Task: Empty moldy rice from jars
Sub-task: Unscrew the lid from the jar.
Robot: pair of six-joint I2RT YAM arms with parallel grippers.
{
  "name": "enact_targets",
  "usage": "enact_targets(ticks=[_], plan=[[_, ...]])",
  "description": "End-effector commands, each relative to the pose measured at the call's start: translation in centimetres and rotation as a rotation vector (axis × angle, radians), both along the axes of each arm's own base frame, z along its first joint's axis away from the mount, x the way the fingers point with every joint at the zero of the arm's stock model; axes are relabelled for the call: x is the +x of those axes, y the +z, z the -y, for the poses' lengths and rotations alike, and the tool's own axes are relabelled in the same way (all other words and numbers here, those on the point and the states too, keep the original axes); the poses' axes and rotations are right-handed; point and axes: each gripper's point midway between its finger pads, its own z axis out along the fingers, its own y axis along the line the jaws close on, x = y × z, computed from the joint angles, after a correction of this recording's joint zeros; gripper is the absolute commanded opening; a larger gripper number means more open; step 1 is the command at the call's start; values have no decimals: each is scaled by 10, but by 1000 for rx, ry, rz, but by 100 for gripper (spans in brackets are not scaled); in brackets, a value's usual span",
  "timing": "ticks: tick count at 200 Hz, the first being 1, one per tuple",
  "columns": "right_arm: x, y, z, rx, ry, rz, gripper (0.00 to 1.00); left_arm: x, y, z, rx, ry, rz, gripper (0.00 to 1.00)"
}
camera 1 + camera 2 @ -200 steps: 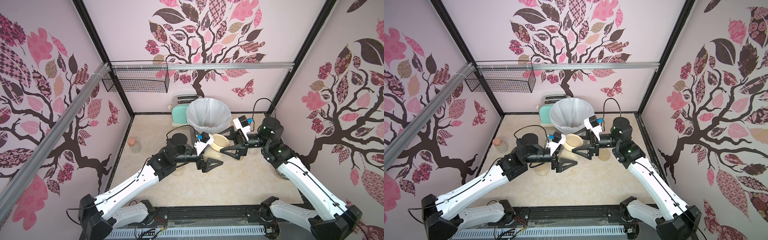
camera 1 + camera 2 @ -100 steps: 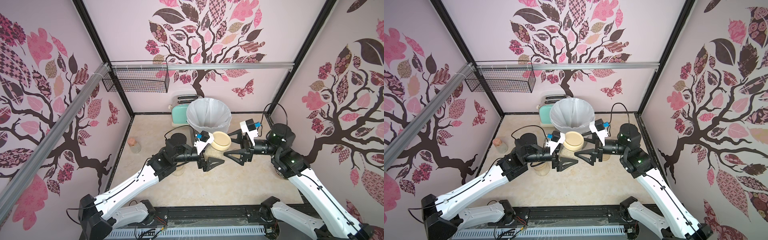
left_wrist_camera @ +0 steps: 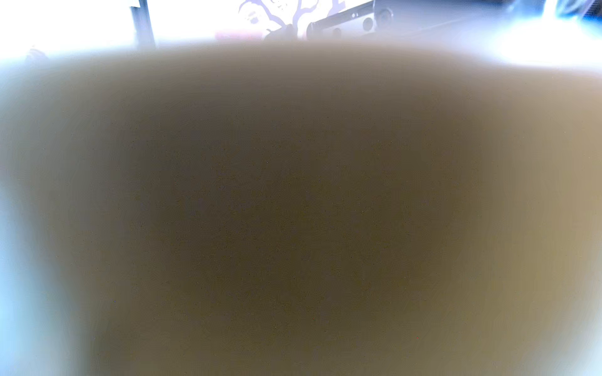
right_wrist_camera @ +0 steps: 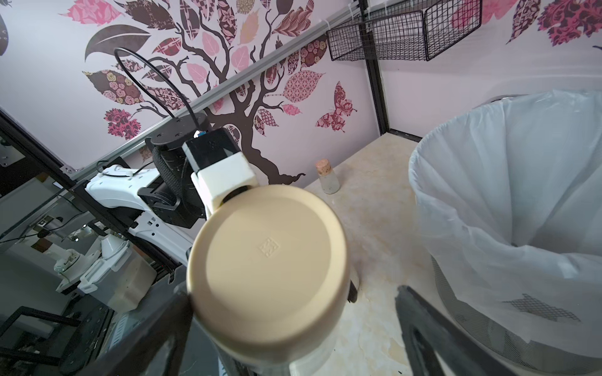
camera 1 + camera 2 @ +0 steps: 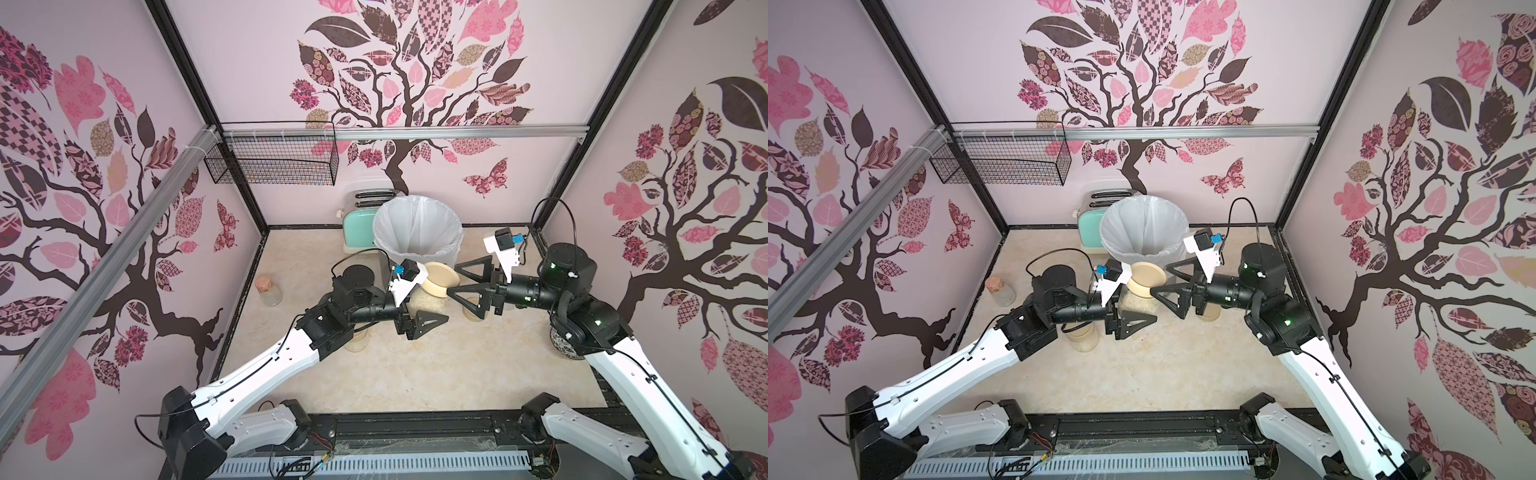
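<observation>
The left pincer [image 5: 430, 307] is squeezing the slippery, breakable glass jar [image 5: 424, 297] (heavy with rice [image 5: 1136, 305]), and the empty right pincer [image 5: 453, 279] is hovering wide open by its twist-off lid [image 4: 270, 276].

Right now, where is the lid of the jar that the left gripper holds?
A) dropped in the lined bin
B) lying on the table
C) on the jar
C: the beige lid sits on the mouth of the tilted jar, and the right gripper stands open at its rim, not clamped on it.
</observation>
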Motion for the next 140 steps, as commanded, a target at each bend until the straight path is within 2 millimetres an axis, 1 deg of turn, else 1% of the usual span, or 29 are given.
enact_targets(ticks=[1,26,47,63,90,120,140], plan=[[-4,12,-1,11,-5,-12,100,-3,47,-2,-116,-6,109,63],[-11,22,-3,17,2,12,99,0,43,1,-108,-7,99,63],[-11,25,-6,6,-12,11,99,1,43,3,-111,-13,94,63],[-10,20,-10,-14,-21,7,100,2,42,5,-111,-16,93,63],[-5,4,-16,-58,-33,-20,99,2,44,5,-115,-16,96,63],[2,-3,-6,-96,-106,-1,100,1,45,3,-115,-12,102,63],[8,-13,0,-142,-156,0,100,1,44,2,-113,-8,103,63]])
